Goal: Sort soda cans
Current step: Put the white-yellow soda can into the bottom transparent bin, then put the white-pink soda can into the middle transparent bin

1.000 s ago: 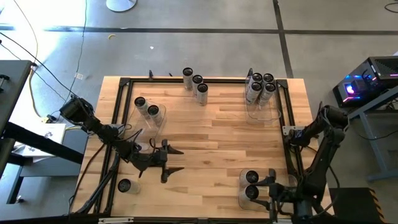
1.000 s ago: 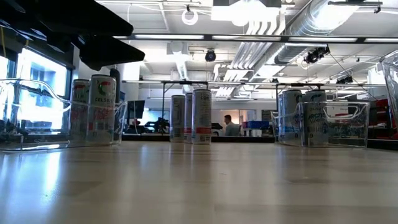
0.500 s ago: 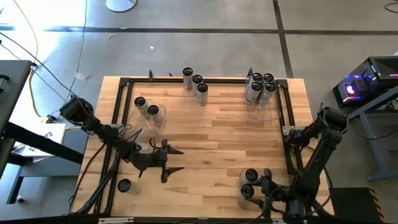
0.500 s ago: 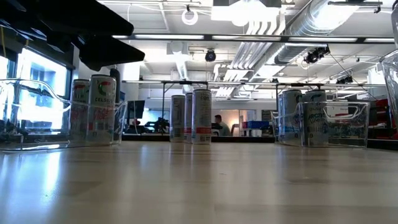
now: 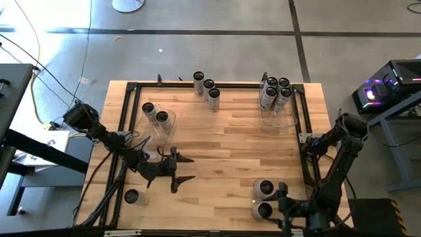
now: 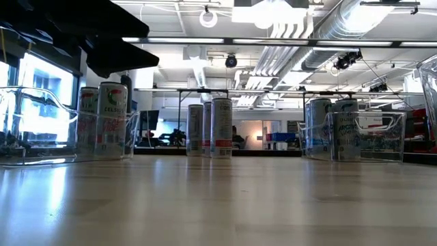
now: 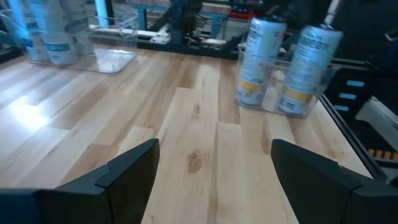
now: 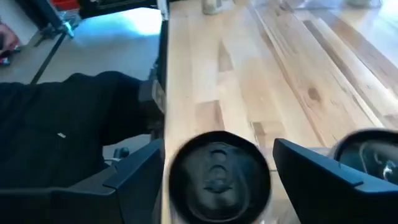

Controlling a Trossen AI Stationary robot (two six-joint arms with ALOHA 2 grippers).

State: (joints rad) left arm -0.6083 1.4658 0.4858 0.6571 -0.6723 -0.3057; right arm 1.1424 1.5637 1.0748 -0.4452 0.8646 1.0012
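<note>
Two soda cans [image 5: 265, 199] stand in a clear bin [image 5: 255, 199] at the table's near right, with the right gripper [image 5: 285, 199] over them, its jaws spread on either side of one can [image 8: 217, 176] without pinching it. Other cans stand in three far groups and one at the near left, and the left gripper [image 5: 184, 169] hangs wide open, holding nothing, over bare wood at near left.

Bright overhead ceiling lights, window glare on tabletop [image 6: 205, 205], blurred wrist views

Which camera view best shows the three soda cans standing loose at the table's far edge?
The low view: the three soda cans stand side-on, labels visible. The high view shows their dark tops and pale sides from above. The left wrist view doesn't show them; the right wrist view shows other cans.
</note>
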